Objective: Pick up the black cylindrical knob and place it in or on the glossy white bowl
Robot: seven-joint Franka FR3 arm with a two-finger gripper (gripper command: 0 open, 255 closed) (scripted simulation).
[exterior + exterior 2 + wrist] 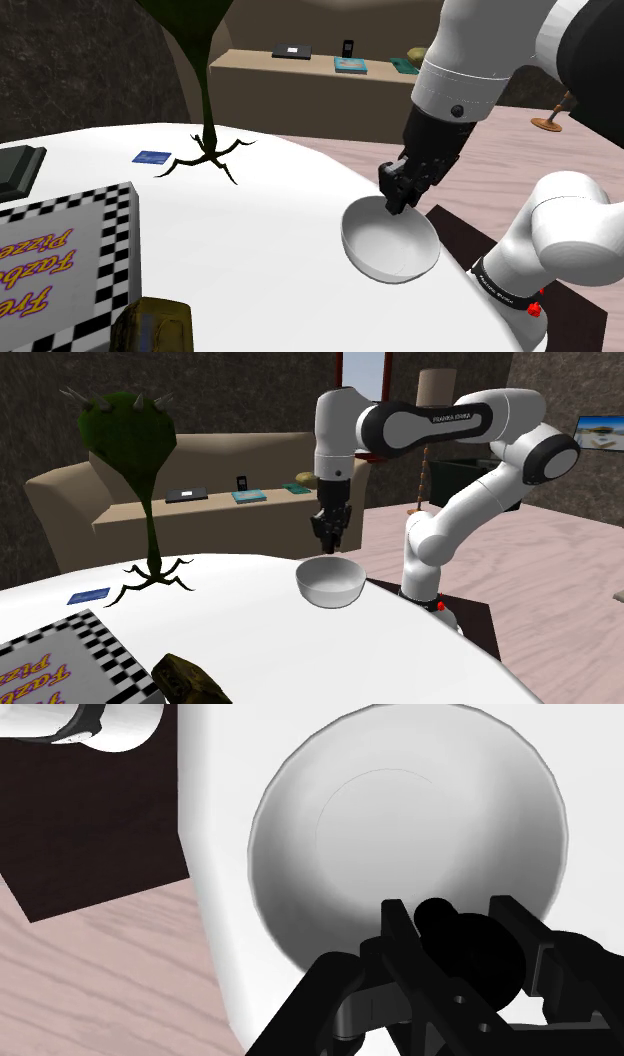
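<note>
The hand [452, 922] is squeezing the black knob [468, 954] between its two fingers. It hangs just above the white bowl [400, 814], close to the rim and not over the middle. The bowl sits on the white tabletop [270, 220], near its edge. I think the hand should slide over the bowl's middle, go down low, then let go softly, so the knob does not bounce out.

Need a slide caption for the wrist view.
Tool grips the knob over the bowl edge.
</note>
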